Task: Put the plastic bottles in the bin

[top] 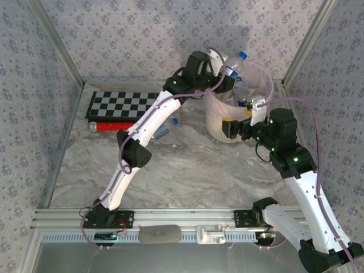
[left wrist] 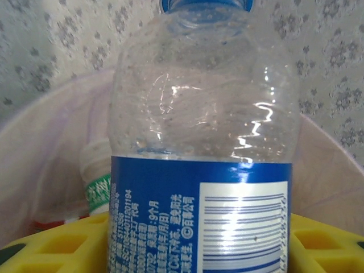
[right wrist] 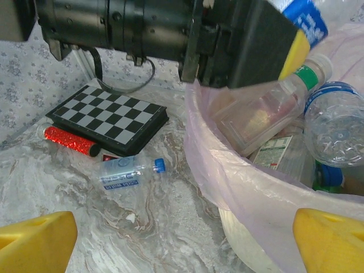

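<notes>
Most of the job looks done. The bin (top: 219, 122) stands at about one o'clock on the counter (top: 199, 170) and already holds several plastic bottles (right wrist: 335, 122), lying jumbled inside its pink liner. The left gripper (left wrist: 193, 250) is letting go of one more, a clear bottle with a blue label (left wrist: 205, 114), upright above the bin's open mouth. I judge that only the release is missing for this one. The right gripper (right wrist: 182, 244) hangs just outside the bin's rim, at five o'clock from it in the top view, with its yellow fingers spread wide and nothing between them. I can make out one loose bottle (right wrist: 128, 170) left on the counter, lying on its side at nine o'clock from the bin, near the chessboard (right wrist: 108, 119) and the red stick (right wrist: 68, 140). After the drop, that bottle seems to be the last pickup.
</notes>
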Available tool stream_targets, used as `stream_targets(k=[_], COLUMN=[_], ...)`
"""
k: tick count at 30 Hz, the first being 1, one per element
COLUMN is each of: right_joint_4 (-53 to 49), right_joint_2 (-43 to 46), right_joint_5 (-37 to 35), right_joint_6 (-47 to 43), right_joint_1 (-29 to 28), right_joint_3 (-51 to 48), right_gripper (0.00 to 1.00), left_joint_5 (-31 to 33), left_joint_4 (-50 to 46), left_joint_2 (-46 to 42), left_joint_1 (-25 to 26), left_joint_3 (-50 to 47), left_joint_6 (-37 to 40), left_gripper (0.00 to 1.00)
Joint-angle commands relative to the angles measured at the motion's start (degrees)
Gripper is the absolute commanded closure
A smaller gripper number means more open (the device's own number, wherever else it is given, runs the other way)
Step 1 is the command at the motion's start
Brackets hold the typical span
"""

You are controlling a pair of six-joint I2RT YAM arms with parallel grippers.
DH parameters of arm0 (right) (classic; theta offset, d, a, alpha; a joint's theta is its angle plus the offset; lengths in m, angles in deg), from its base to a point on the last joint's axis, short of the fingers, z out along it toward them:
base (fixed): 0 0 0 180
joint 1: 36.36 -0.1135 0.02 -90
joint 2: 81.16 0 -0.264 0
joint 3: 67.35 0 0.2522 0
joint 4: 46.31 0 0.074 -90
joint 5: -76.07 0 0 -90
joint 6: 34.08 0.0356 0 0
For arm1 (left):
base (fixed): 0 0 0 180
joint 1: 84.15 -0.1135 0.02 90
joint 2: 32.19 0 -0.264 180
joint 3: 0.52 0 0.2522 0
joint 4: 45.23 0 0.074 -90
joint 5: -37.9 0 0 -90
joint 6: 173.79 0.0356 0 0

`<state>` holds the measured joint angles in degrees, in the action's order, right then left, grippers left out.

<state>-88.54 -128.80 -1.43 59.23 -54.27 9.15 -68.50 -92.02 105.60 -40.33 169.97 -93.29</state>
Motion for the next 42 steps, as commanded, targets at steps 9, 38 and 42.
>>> stream_targets(k=[9, 38, 42], right_joint_4=[1.98, 11.97, 12.03], right_joint_2=[0.53, -11.18, -14.4], right_joint_5=[0.08, 4.87, 4.33], right_joint_6=[-0.61, 4.6, 4.35], right_joint_1=[1.0, -5.94, -7.95], right_joint_3=[-0.44, 3.45, 5.11], right_gripper=[0.01, 0.01, 0.01], left_joint_5=[-1.35, 8.36, 8.67], left_joint_4=[-2.95, 32.06, 29.61], left_joint_2=[-0.71, -48.01, -50.02], left_joint_1=[0.11, -13.34, -17.38], left_joint_3=[2.18, -72.57, -80.07], left_joint_6=[-0.34, -2.63, -2.63], left_gripper=[0.13, 0.02, 0.02])
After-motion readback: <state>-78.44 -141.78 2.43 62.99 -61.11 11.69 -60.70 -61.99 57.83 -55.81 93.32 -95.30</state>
